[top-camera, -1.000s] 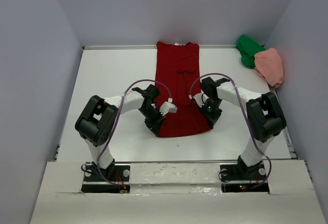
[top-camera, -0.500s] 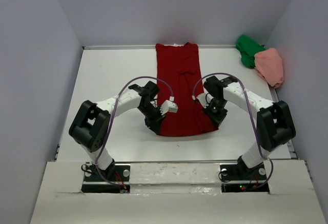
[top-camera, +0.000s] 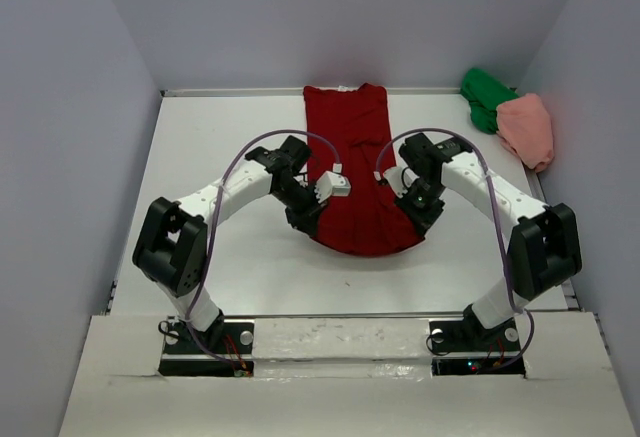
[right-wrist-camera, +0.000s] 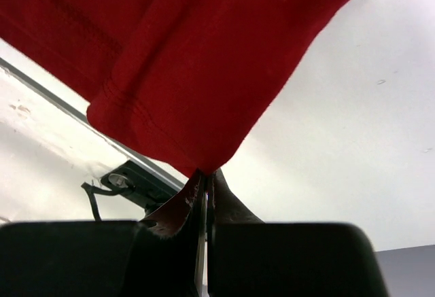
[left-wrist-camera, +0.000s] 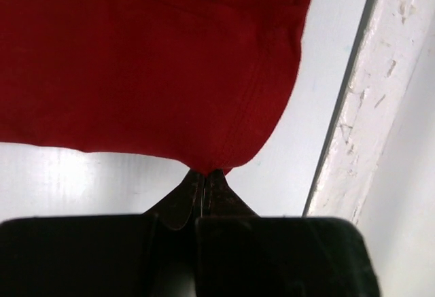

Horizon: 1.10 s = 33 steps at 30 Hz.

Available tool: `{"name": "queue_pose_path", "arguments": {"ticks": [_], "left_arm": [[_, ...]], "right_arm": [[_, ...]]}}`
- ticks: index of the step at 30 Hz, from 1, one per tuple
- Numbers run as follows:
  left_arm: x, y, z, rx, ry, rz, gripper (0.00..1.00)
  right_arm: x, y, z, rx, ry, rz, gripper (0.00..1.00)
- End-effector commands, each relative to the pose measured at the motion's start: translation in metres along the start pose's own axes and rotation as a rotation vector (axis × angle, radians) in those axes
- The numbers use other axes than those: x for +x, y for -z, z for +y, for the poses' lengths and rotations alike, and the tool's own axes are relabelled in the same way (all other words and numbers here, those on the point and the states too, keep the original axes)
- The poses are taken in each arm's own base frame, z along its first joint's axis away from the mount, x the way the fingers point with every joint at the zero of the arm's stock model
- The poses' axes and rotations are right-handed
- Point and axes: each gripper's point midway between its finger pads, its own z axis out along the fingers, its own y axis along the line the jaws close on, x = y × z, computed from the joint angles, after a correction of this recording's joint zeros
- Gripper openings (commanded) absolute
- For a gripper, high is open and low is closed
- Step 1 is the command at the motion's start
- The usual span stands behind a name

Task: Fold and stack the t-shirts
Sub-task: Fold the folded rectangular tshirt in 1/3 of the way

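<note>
Dark red t-shirt [top-camera: 347,142] lies lengthwise on the table [top-camera: 210,147], neck at the far edge. The left gripper [top-camera: 303,222] and right gripper [top-camera: 428,223] each clamp a near hem corner, with the neck straight ahead of both.

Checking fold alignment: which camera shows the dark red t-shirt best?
Top external: the whole dark red t-shirt shows, collar far, near hem corners lifted. Each wrist view shows only one hem corner pinched in shut jaws.
</note>
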Motion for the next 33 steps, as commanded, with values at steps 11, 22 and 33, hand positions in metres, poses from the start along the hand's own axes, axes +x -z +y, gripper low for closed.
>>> {"name": "queue_pose_path", "arguments": {"ticks": [11,22,33], "left_arm": [[-0.050,0.065,0.035,-0.201,0.008,-0.184,0.00],[-0.053,0.087,0.047,-0.265,0.066,-0.235,0.00],[-0.066,0.095,0.064,-0.320,0.085,-0.266,0.00]], "right_arm": [[-0.048,0.045,-0.037,0.217,-0.014,-0.192,0.00],[-0.069,0.061,-0.065,0.360,-0.063,-0.238,0.00],[-0.098,0.067,-0.086,0.432,-0.061,-0.296,0.00]]}}
